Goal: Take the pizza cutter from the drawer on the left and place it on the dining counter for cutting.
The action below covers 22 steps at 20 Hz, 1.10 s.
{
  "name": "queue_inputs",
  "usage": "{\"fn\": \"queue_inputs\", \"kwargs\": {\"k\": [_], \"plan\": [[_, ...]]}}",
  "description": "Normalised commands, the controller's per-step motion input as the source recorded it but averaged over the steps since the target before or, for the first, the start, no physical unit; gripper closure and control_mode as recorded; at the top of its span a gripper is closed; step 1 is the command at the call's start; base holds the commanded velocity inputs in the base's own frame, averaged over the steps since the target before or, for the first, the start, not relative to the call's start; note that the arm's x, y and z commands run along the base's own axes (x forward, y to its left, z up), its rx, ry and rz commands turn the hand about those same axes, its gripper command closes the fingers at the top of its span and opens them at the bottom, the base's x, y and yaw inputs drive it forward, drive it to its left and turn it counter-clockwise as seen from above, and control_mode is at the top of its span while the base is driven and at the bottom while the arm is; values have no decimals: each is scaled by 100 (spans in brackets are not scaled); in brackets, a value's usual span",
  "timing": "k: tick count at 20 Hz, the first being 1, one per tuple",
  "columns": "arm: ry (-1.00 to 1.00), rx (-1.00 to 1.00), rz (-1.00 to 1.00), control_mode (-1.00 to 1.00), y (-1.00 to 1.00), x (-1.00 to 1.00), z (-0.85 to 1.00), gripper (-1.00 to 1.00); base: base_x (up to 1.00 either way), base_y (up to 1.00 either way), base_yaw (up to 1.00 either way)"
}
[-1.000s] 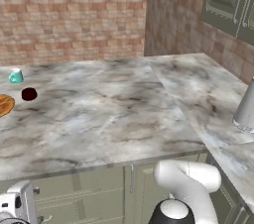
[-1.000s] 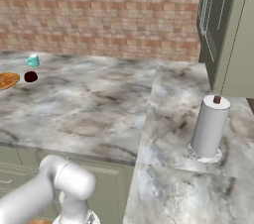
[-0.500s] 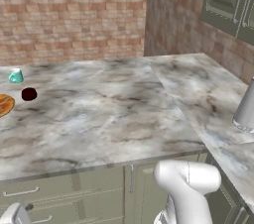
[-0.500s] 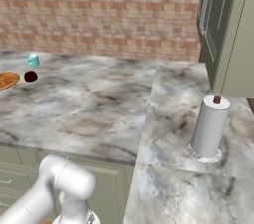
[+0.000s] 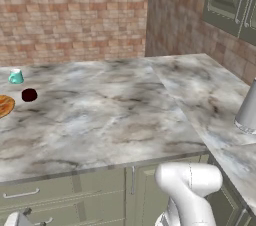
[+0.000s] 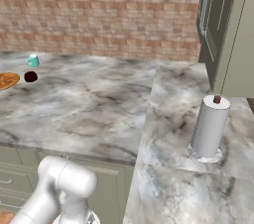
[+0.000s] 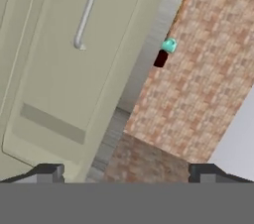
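In the left base view, going from the left, the edge of an orange pizza, a teal cup and a dark red ball sit on the marble tabletop; under its front edge run sage-green drawers, the upper left drawer shut, its slim silver handle lying level; a paper towel roll stands upright at the far right, well apart from the rest. The pizza cutter is hidden, presumably inside the closed drawer, so its long axis cannot be told. The claw hangs low in front of the cabinets, fingers spread wide with nothing between them; in the hand view, a green front with its silver bar fills the left, rolled askew. I judge the handle lies ahead of and off-centre to the fingers, so the claw must line up across the bar first.
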Motion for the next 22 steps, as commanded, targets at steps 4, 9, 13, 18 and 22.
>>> {"fn": "queue_inputs", "kwargs": {"k": [4,9,13,18,22], "plan": [[-16,-5,17,-100,0,26,-21,-100,0,0,0],[-15,-5,16,-100,0,9,-26,-100,0,0,0],[-1,2,0,-100,15,7,-6,-100,0,0,0],[0,11,0,-100,23,13,0,-100,0,0,0],[0,14,0,-100,22,13,-1,-100,0,0,0]]}}
